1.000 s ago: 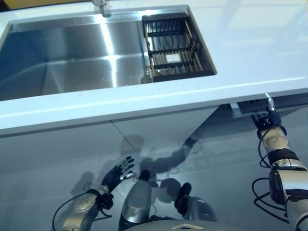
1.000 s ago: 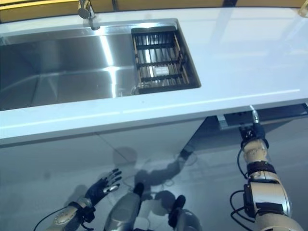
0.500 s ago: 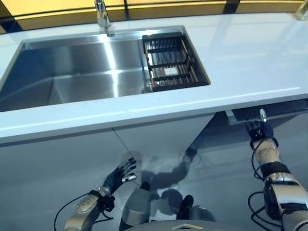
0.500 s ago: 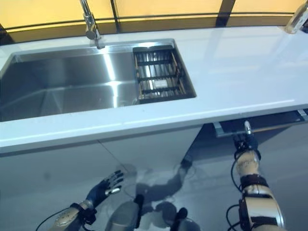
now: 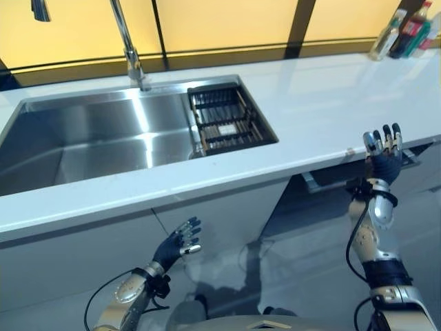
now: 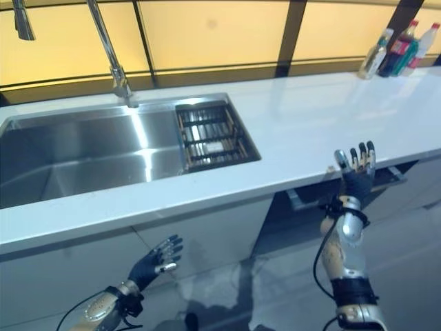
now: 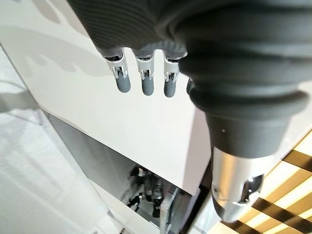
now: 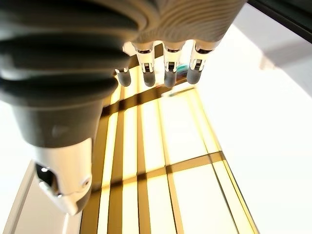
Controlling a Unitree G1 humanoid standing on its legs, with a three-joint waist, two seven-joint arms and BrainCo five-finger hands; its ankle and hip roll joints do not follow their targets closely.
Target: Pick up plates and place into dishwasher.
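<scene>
Dishwasher: the top edge of its door shows as a dark gap just under the front edge of the surface, at the robot's right, beside the right hand; how far it stands open cannot be told.
Plates: none can be made out on the surface, in the sink or in either hand.
Right hand: raised in front of the surface's front edge, just above the dishwasher's gap, fingers straight and pointing forward, spread a little, holding nothing. In the right wrist view the fingers run out straight in a row with the thumb apart.
Left hand: low, in front of the white cabinet door below the sink, fingers straight and relaxed, empty. In the left wrist view its fingers hang straight near the white panel, not clearly touching it.
Surface: white, running the width of the view, bare across its right half.
Sink: steel, sunk into the surface at the left.
Rack: a dark slatted basket seated in the right end of the sink.
Tap: a tall steel spout rising behind the sink.
Bottles: a small group standing at the far right back corner of the surface.
</scene>
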